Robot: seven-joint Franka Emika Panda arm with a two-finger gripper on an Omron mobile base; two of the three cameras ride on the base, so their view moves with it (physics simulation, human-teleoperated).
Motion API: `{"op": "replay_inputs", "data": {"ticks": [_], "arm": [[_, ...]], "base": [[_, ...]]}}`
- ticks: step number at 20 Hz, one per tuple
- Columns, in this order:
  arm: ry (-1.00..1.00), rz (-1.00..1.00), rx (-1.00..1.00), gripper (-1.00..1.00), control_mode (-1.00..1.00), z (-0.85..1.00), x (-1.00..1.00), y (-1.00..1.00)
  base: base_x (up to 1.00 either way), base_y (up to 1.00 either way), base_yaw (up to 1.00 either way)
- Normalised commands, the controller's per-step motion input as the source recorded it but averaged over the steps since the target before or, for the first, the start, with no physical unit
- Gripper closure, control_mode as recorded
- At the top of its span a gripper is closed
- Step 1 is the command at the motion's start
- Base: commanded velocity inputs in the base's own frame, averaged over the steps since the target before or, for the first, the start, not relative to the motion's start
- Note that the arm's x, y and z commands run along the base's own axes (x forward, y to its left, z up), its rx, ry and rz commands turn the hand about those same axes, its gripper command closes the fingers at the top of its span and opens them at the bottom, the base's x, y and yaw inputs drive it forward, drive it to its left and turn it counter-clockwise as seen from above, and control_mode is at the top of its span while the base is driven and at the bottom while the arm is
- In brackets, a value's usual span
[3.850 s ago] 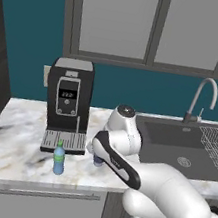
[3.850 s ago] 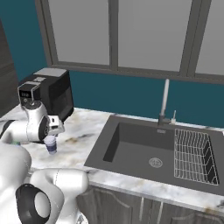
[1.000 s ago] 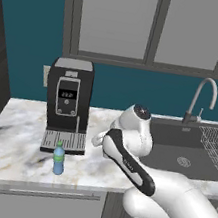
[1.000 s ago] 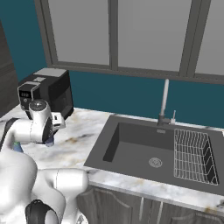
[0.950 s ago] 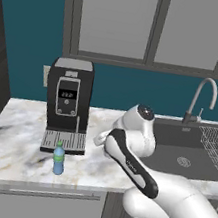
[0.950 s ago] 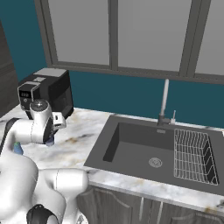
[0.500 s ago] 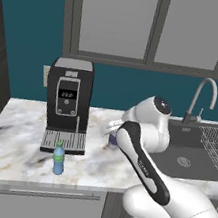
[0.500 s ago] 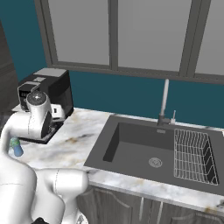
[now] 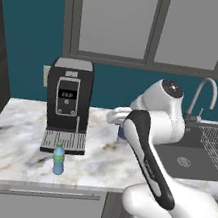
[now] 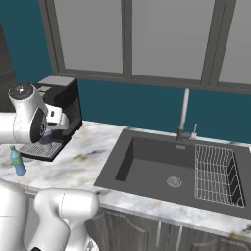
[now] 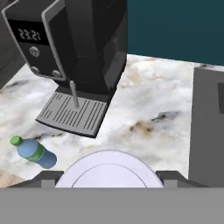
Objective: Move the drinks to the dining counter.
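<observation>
Cup (image 11: pixel 108 169) between pincer (image 11: pixel 108 178) fingertips.

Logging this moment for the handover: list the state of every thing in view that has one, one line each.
gripper: jaws either side of the cup, closed on it
cup: lidded, held above the worktop
small bottle: upright, capped, standing free on the worktop before the coffee machine
coffee machine: display lit, drip tray bare
sink: dry, a wire rack in the basin
faucet: no water running
</observation>
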Motion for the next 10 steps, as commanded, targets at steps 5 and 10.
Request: {"op": "replay_inputs", "data": {"ticks": [5,10], "arm": [[0.01,-0.16,0.0,1.0,-1.0,0.03,-0.43,-0.16],[0.0,-0.08,0.04,1.0,-1.0,0.0,-0.75,-0.29]], "base": [[0.0,0.0,0.0],[0.0,0.0,0.0]]}}
